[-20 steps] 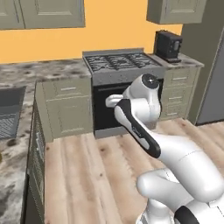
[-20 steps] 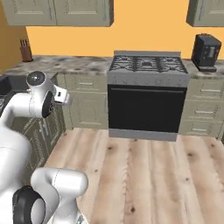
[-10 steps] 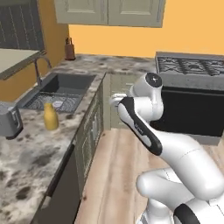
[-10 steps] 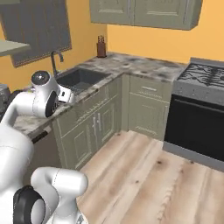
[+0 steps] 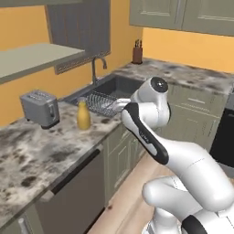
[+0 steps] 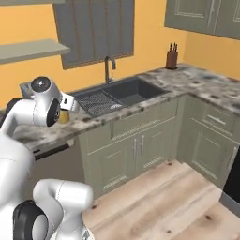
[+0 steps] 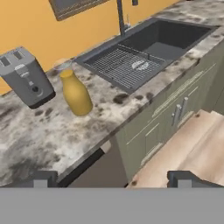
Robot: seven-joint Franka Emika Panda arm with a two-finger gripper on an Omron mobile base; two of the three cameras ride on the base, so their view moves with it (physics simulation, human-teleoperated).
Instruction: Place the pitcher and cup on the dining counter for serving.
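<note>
Sink corner of the kitchen. The pitcher (image 5: 83, 115) stands upright on the marble counter (image 5: 41, 146), between the toaster (image 5: 40, 108) and the sink's drain rack (image 5: 101, 102) — near both, touching neither. In the hand view the pitcher (image 7: 75, 93) sits beside the toaster (image 7: 26, 77), with a clear glass rim showing just behind its neck. Faucet (image 6: 108, 68) rises behind the basin; a knife block (image 6: 172, 57) stands well apart at the far corner. The gripper (image 7: 109, 178) hangs over the cabinet fronts, off the counter's edge — its tips stand wide apart, holding nothing. Bare counter lies between it and the pitcher.
</note>
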